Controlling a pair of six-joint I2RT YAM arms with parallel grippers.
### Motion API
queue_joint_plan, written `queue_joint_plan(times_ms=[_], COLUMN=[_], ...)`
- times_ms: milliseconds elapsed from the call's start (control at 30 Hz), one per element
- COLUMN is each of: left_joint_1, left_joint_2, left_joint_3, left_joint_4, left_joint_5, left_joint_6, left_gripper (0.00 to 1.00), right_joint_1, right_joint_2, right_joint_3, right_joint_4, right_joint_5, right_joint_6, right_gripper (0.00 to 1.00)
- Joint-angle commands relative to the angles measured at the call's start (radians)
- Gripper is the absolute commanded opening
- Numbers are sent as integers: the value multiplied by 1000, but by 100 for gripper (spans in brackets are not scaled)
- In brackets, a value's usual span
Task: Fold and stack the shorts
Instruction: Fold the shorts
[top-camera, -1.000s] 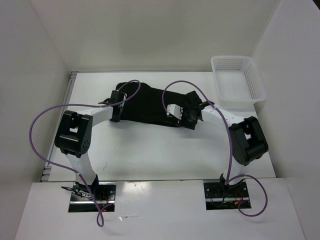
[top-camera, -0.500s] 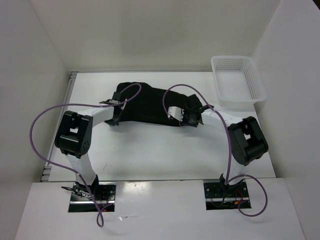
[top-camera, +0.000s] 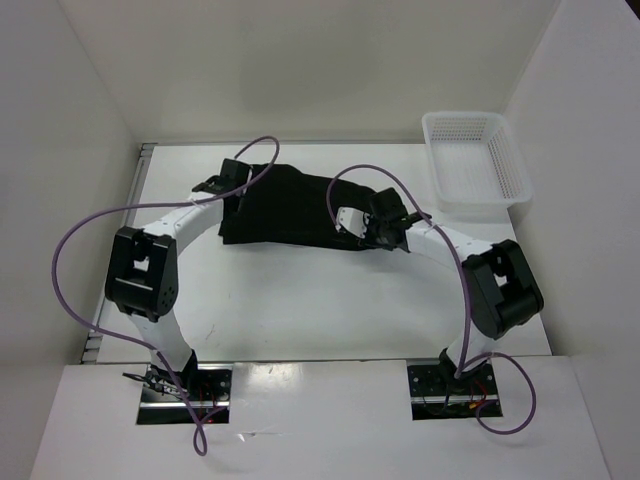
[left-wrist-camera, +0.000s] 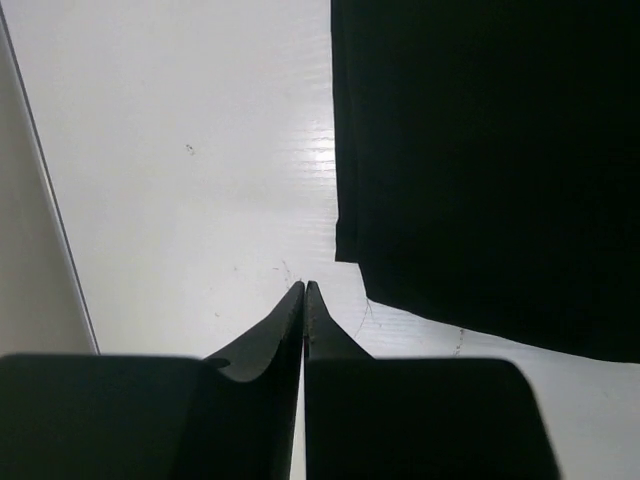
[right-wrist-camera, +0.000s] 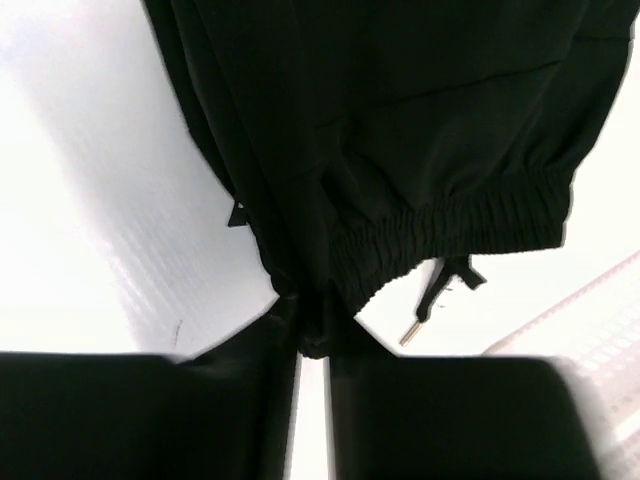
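Shorts (top-camera: 290, 208) in a black, roughly flattened heap on the white table (top-camera: 300, 300), at the far middle, between the two arms.

At the left: left gripper (left-wrist-camera: 304, 288) over bare tabletop beside the garment's left edge. Fingers pressed together tip to tip, nothing seen between them. In the left wrist view, a straight fabric edge and a near corner just right of the tips, close but apart.

In the middle: plain dark cloth, left side fairly square from above, right end partly hidden under the right wrist.

To the right: right gripper (right-wrist-camera: 312, 322) clamped onto the Shorts. A fold next to the gathered elastic waistband (right-wrist-camera: 460, 225) pinched between the fingers and running down into the narrow gap. Creases drawn in toward the pinch. Thin drawstring (right-wrist-camera: 445, 280) trailing loose below the waistband, its pale tip (right-wrist-camera: 410, 333) over the white surface.

At the far right: white mesh basket (top-camera: 465, 117) in the far right corner of the table, near the right wrist but apart from the fabric. A blurred strip of its mesh in the lower right corner of the right wrist view.
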Motion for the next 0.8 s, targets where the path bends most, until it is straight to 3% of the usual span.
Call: queue_joint_plan(times_ms=[0,67,200,333,433,467,500,533,567,667,700,767], left_joint_1=[-21,-21,-10,-1,10,10,21,21,30,64,79,129], left_joint_2=[-15,-4,33,54,65,80,103,117,146,184,213,249], left_joint_3=[-91,-110,-61,42,114,131,146,171,181,214,226,267], left_joint_4=[-10,1,-9,-19,-19,-19,-19,-19,-32,-41,-50,-91], left_joint_5=[22,22,45,91,144,144,144,144,155,189,200,261], left_joint_6=[1,1,1,1,1,1,1,1,1,1,1,1], left_gripper=[8,17,25,27,33,34,35,37,37,39,43,46], right_joint_1=[12,21,31,31,31,21,-4,-18,-32,-109,-135,-230], right_joint_2=[-62,-71,-115,-181,-244,-269,-269,-278,-264,-224,-177,-116], right_joint_3=[-23,-46,-46,-12,19,19,31,42,56,79,103,137], right_joint_4=[4,-65,-179,-202,-150,-101,-74,-49,-9,42,54,43], right_joint_5=[-32,-55,-151,-210,-260,-279,-294,-305,-305,-281,-268,-259], right_joint_6=[-9,-48,-72,-39,75,151,200,249,347,525,676,821], right_gripper=[25,40,43,43,43,47,58,77,79,79,78,75])
